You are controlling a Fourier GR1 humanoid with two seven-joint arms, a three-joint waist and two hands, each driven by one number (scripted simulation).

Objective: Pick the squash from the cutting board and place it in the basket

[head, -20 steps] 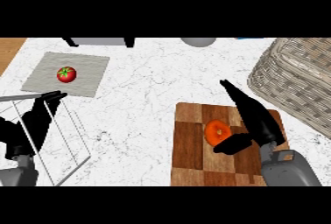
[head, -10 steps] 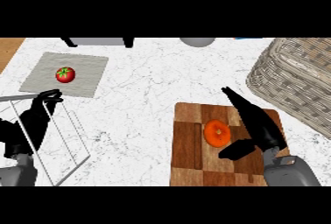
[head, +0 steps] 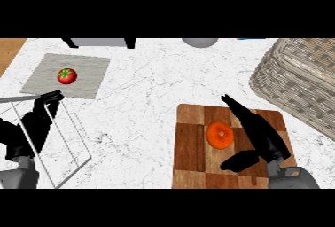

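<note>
White marbled counter forms the work surface, seen steeply from above. Squash, orange and round, lies near the middle of the wooden cutting board, unheld. Right hand is set over the board just to the squash's right: fingers straight and extended toward the board's far edge, thumb spread out below the squash, so the hand is wide open and holds nothing. Whether the fingers touch the squash's side cannot be told; they appear alongside it.

Basket, wicker, stands beyond and to the right of that hand, its near wall close to the board's right corner. Left hand shows at the view's left edge, fingers relaxed, resting by a wire rack, well apart from the board. Further off on that side, a tomato sits on a grey mat; neither concerns the task.

Assessment: the step in hand is the grasp, not yet closed. To do it well, the hand should shift slightly leftward so the squash sits between fingers and thumb, then curl around its widest part rather than its rim. A round body may roll across the board if nudged from one side only. Lift should clear the basket's wall before moving across.
</note>
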